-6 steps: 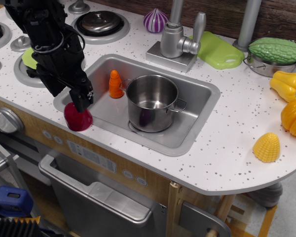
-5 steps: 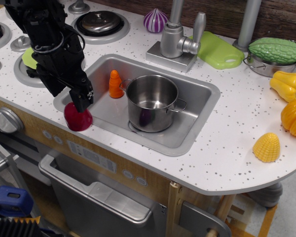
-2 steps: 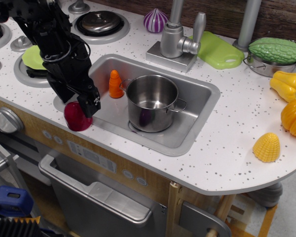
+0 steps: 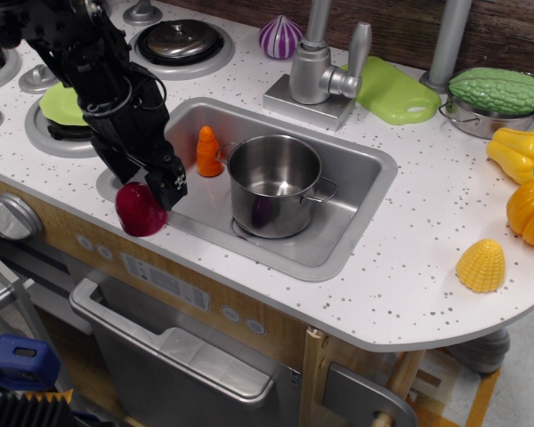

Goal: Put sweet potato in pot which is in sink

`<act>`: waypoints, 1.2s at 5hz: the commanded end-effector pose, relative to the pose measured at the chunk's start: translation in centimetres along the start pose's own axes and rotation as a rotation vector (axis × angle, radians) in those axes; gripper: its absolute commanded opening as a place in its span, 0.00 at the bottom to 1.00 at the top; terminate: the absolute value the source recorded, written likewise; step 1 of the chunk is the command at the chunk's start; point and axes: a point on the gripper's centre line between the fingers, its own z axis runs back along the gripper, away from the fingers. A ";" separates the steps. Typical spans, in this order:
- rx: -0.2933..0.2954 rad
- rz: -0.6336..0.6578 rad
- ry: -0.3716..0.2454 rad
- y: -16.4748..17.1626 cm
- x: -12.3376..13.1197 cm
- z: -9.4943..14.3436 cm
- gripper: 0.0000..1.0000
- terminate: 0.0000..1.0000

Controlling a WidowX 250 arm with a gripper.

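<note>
While the black gripper (image 4: 167, 185) hangs at the sink's (image 4: 360, 153) 9 o'clock corner, its tip sits just beside the sweet potato (image 4: 140, 210), at the potato's 2 o'clock; jaw gap can't be made out, so grip state is unclear. Potato lies on the white countertop (image 4: 400, 267) at the front-left edge, outside the basin. Pot (image 4: 275, 184) stands upright mid-sink w/ an orange cone toy (image 4: 208, 151) at its 9 o'clock, near but apart.

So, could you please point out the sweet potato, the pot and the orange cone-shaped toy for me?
sweet potato (image 4: 139, 212), main camera view, on its glossy front face.
pot (image 4: 269, 211), main camera view, on its outer steel wall.
orange cone-shaped toy (image 4: 209, 153), main camera view, on its mid body.
</note>
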 end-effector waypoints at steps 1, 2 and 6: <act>0.038 -0.010 -0.030 0.7 -0.3 0.3 1.00 0.00; 0.030 -0.010 -0.035 1.2 -0.6 0.2 1.00 0.00; 0.018 0.026 -0.104 0.4 -1.3 -1.9 1.00 0.00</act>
